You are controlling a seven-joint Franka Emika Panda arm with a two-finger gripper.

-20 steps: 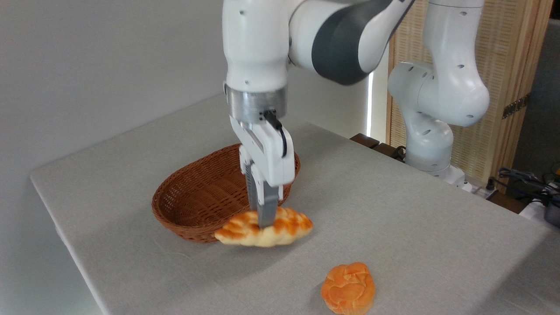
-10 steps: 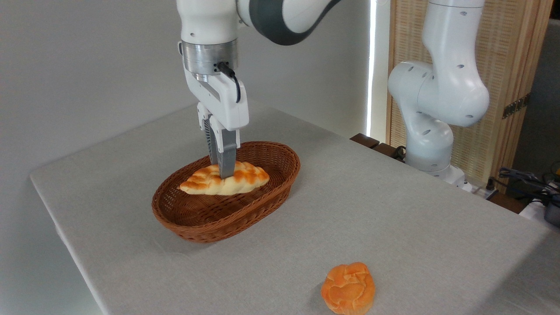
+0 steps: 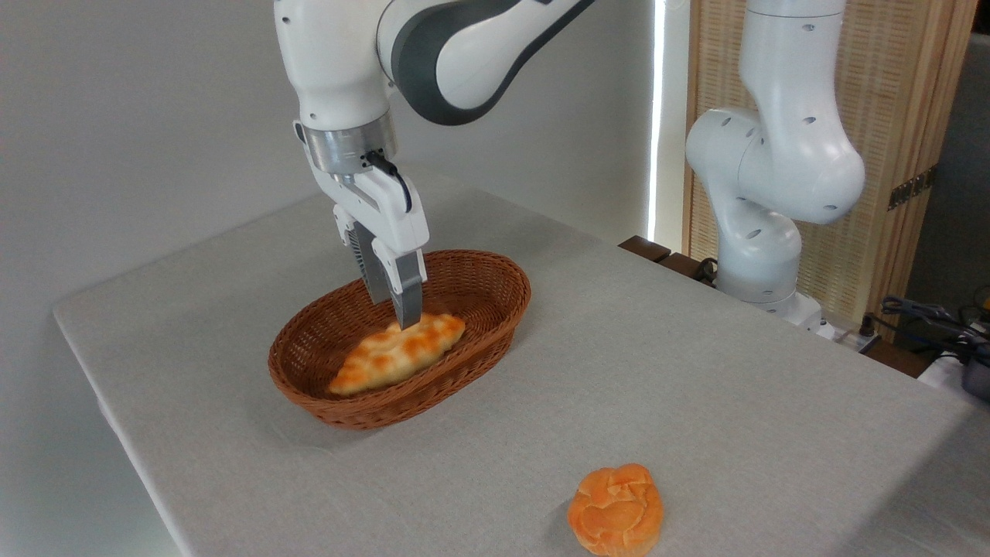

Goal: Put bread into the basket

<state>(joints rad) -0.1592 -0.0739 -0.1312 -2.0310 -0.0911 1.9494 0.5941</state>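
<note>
A: One arm, one gripper (image 3: 408, 316), tilted, tips down inside the basket (image 3: 495, 329).

B: Gripper state?

A: Fingers (image 3: 411, 298) sit against the top of the bread (image 3: 398, 352), near its right end. Looks like contact, but they're parted, not clamped on it. Second finger mostly visible, left of the first.

B: Bread location?

A: Directly below the fingertips, inside the basket. It runs down-left from the gripper, right end higher, left end low near the front wall. Whether it rests fully on the basket floor, can't tell.

B: Basket?

A: On the grey table (image 3: 657, 363), under and around the gripper tips. Rim all visible except behind the fingers.

B: Anything else?

A: Round orange bun (image 3: 616, 509) on the table, well apart from the gripper, down and to the right, close to the front edge. Arm base (image 3: 762, 255) far right of the gripper, at the table's back edge.
</note>
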